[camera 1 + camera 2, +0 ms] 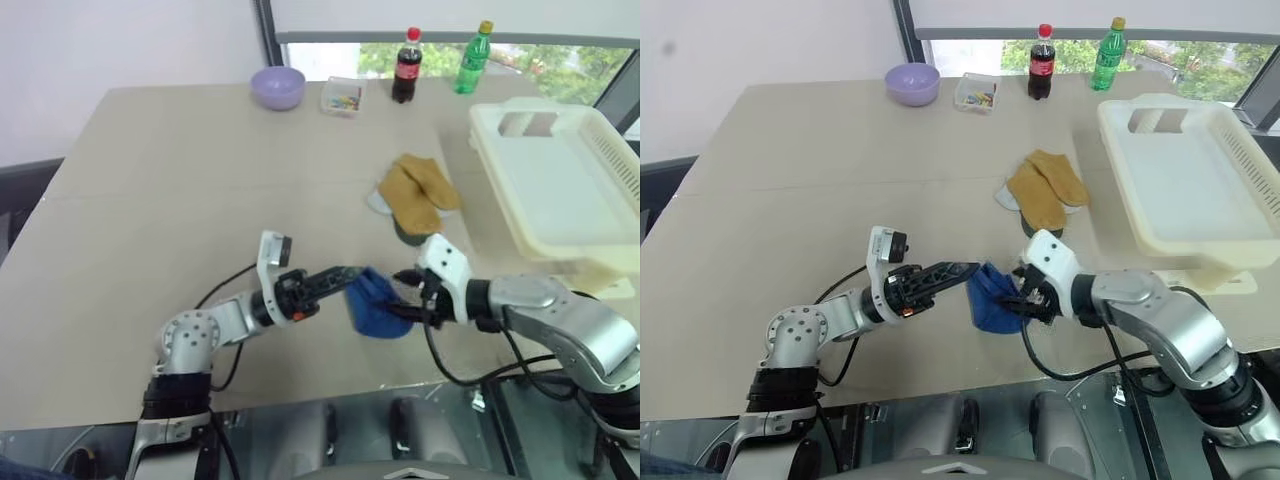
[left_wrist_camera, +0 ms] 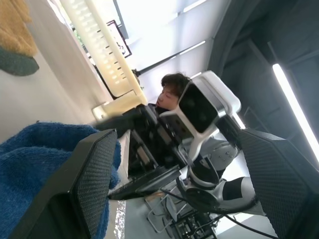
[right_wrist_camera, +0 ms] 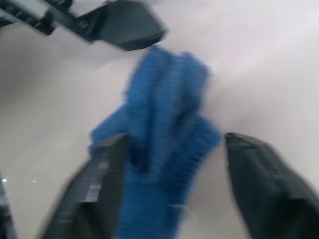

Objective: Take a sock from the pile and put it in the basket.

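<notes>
The bright blue sock [image 1: 375, 305] hangs bunched just above the table's front part, between my two grippers. My left gripper [image 1: 340, 278] points at it from the left with its fingers [image 2: 94, 169] wide apart, one of them against the fabric. From the right, my right gripper [image 1: 405, 295] is open around the sock [image 3: 159, 149], and the cloth touches one finger. I cannot tell which finger bears it. The pile [image 1: 415, 195], mustard-yellow socks over a dark green and a pale grey one, lies farther back. The cream-white basket [image 1: 560, 190] stands at the right, empty.
Along the table's far edge stand a lilac bowl [image 1: 277, 87], a small clear box [image 1: 342, 96], a cola bottle [image 1: 406, 66] and a green bottle [image 1: 474, 58]. A person [image 2: 169, 89] shows behind my right arm in the left wrist view.
</notes>
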Robot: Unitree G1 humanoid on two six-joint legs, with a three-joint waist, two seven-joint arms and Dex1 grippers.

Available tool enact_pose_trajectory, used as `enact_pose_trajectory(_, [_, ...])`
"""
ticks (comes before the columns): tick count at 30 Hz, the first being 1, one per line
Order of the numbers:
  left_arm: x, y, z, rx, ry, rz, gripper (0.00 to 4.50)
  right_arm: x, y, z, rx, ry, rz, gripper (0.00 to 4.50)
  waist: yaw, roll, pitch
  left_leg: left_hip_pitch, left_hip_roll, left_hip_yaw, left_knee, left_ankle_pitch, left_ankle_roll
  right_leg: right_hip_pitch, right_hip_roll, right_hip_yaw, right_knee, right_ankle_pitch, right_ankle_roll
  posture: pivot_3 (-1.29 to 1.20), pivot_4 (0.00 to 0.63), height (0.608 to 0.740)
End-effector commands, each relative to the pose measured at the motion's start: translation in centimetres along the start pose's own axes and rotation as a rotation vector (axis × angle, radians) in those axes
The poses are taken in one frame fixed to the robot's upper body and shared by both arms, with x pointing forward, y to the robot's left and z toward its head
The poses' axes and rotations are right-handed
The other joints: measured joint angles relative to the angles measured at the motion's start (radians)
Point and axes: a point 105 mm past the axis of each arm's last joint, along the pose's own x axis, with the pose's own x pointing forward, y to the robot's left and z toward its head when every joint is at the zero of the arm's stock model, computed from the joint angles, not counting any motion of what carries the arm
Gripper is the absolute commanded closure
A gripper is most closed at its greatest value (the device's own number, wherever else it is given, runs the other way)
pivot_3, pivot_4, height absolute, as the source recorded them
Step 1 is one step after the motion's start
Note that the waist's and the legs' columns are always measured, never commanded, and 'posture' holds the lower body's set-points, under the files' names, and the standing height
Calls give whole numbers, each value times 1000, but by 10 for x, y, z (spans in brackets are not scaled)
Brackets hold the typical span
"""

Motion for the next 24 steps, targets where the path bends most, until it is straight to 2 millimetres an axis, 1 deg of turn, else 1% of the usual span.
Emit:
enact_pose_trajectory(1, [3,-5,0,12,9,-32,314,-10,-7,7,59,-25,-97,181,0,0,0,0,0,0,0,0,0,0,0,0,0,0,0,0,150,740])
enact_pose_trajectory(3, [3,-5,-1,12,17,-32,314,-12,-6,3,142,-9,-104,181,1,0,0,0,0,0,0,0,0,0,0,0,0,0,0,0,150,740])
enact_pose_trajectory(8, [6,-4,-3,9,23,-33,314,-13,11,-10,402,-11,-46,181,5,0,0,0,0,-1,0,0,0,0,-1,2,0,0,0,0,150,740])
enact_pose_trajectory(10, [7,-3,-4,7,26,-33,314,-21,17,-25,530,-5,-36,181,11,0,0,0,0,-1,0,-1,1,1,-1,2,0,-1,-2,0,150,740])
enact_pose_trajectory(12, [8,-1,-4,5,30,-31,314,-27,22,-36,598,-1,-24,181,22,0,0,0,0,-1,0,-1,2,1,-1,2,0,0,-1,0,150,740])
enact_pose_trajectory(14, [9,1,-5,4,39,-26,314,-29,26,-44,639,7,-18,181,20,0,0,-1,-1,-1,0,-2,3,0,-1,2,0,-1,-2,0,150,740])
enact_pose_trajectory(16, [11,2,-6,3,42,-24,314,-28,28,-47,678,-4,-7,181,17,0,0,1,-1,1,0,-2,4,1,-1,2,0,-2,-3,0,150,740])
enact_pose_trajectory(19, [12,5,-7,2,48,-16,314,-21,30,-47,761,-47,11,181,16,0,0,2,0,1,0,-2,4,1,0,2,0,-2,-4,0,150,740])
enact_pose_trajectory(24, [13,8,-9,1,47,-2,314,-4,32,-35,859,-134,58,181,10,1,0,2,2,1,0,-2,4,1,2,2,2,-2,-3,0,150,740])
